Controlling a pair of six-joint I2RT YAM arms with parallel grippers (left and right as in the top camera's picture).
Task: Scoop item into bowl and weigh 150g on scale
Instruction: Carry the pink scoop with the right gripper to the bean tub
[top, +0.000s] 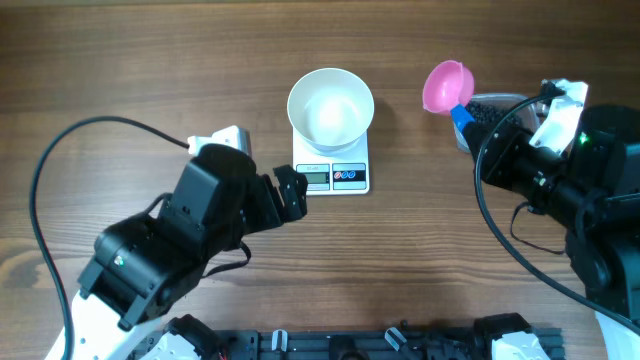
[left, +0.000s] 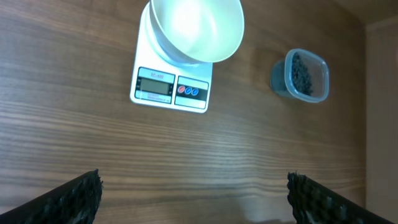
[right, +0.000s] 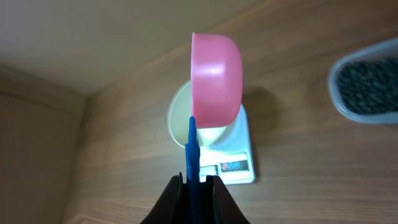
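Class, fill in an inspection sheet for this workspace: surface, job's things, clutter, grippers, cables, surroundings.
Surface: wooden table, brown grain.
Job's things: white bowl stands empty on the scale; black beads lie in the clear tub, right of the scale.
Clutter: nothing seen.
Grippers: left gripper open, empty; right gripper shut on the blue handle of the pink scoop, which looks empty.
Cables: black left cable loops over the table; black right cable curves beside its arm.
Surroundings: black rig frame along the near edge.
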